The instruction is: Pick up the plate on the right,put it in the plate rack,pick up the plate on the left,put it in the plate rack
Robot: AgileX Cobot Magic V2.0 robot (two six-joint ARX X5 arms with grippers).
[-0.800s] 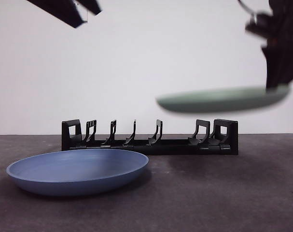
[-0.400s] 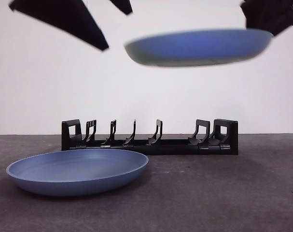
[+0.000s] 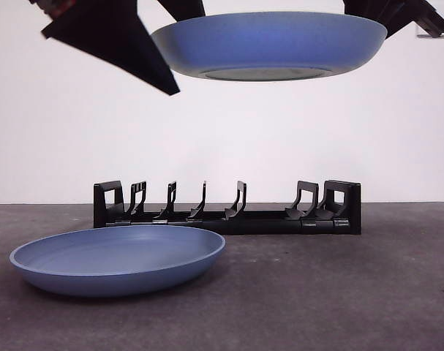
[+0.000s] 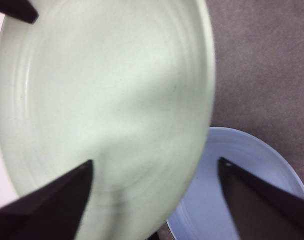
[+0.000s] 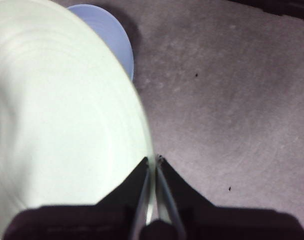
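The right gripper (image 5: 153, 161) has its two jaws pinched tight on the rim of the lifted plate (image 3: 269, 45), which hangs level and high in the air, bottom side facing down toward the table. Seen from the front it sits up at twelve o'clock, directly above the plate rack (image 3: 227, 208), well clear of it, with the dark bulk of that arm at its one o'clock edge. From the wrist cameras the plate's inner face looks pale, almost greenish white, while from the front its underside reads blue. The left gripper (image 4: 154, 172) is up there too, at about eleven o'clock in the front view, its jaws spread wide apart and holding nothing; one jaw shows over the lifted plate's inner face and the other over the second plate below. Whether either jaw touches the lifted plate I cannot tell. The second plate (image 3: 118, 259), blue, lies flat on the dark table (image 3: 339, 292) at about seven o'clock from the rack, just in front of the rack's left end and near it. The rack itself stands along the back of the table against the white wall, its curved dividers upright and every slot free of plates.
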